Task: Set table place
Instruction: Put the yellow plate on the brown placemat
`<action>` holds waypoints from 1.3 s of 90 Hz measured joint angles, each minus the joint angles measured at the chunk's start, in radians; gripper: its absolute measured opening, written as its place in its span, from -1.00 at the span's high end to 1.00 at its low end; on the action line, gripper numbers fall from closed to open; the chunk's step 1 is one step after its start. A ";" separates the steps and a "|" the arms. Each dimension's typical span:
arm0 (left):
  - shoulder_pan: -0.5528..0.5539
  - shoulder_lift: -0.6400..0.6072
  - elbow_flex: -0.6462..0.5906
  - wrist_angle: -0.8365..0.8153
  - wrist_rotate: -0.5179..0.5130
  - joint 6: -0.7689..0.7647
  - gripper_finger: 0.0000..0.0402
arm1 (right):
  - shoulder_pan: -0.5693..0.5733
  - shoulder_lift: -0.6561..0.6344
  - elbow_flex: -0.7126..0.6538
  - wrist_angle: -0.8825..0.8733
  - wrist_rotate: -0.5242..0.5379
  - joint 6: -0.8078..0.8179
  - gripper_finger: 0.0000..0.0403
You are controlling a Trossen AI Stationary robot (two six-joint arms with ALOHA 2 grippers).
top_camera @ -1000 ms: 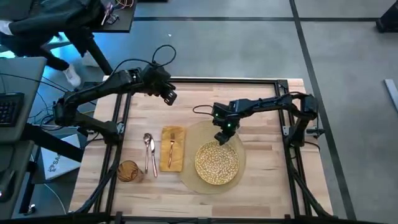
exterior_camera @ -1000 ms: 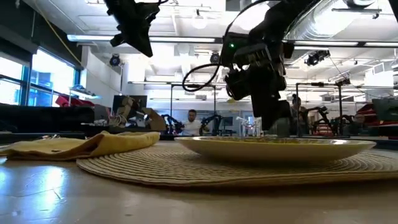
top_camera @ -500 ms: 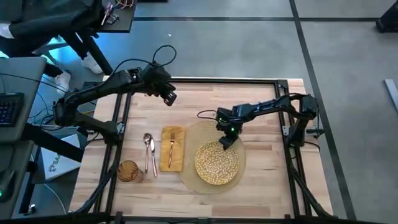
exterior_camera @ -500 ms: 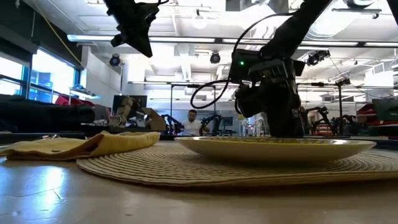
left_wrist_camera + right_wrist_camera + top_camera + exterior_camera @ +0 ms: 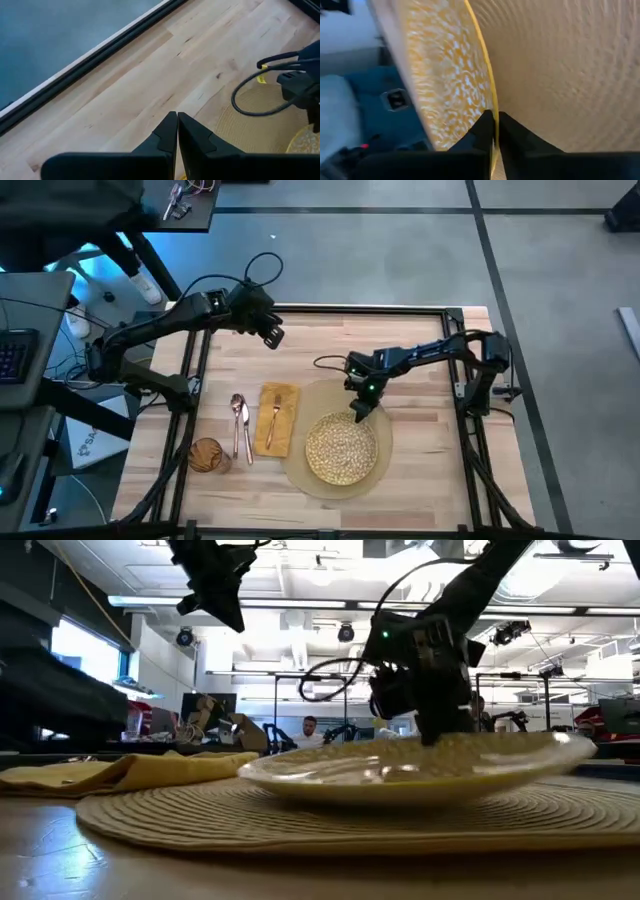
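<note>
Tableware for the place sits toward the near half of the light-wood table (image 5: 420, 470). Farthest left is the amber glass tumbler (image 5: 206, 454), with the spoon (image 5: 238, 412) and a second slim utensil (image 5: 246, 442) just to its right. Next comes the mustard-yellow napkin (image 5: 277, 418), with a fork (image 5: 273, 416) lying on it. Right of the napkin lies the round straw-coloured mat (image 5: 302, 477), and on it rests the glittery gold plate (image 5: 340, 450).

The left gripper (image 5: 272, 335) hangs in the air over the far left part of the table, well apart from everything; its wrist view shows the two dark fingers (image 5: 165, 137) pressed together on nothing.

The right gripper (image 5: 360, 412) is down at the plate's far rim. Its wrist view shows the fingers (image 5: 482, 131) pinched on the thin gold edge of the plate (image 5: 445, 75), with the woven mat (image 5: 560, 70) beside it. In the low view the plate (image 5: 400, 768) is tilted, its right side lifted higher off the mat (image 5: 300, 820) than its left, under the right gripper (image 5: 432, 735).
</note>
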 joint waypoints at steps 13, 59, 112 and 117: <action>0.000 0.000 0.000 0.000 0.001 -0.008 1.00 | -0.017 -0.003 0.000 0.173 0.014 0.114 1.00; -0.018 0.000 0.000 -0.001 0.008 -0.008 1.00 | -0.040 -0.003 0.001 0.494 0.118 0.163 1.00; -0.040 0.000 0.000 0.002 -0.003 -0.096 1.00 | -0.113 0.015 0.002 0.459 0.194 0.144 1.00; -0.040 0.000 0.000 0.002 -0.004 -0.098 1.00 | -0.099 0.035 0.002 0.453 0.197 0.144 0.99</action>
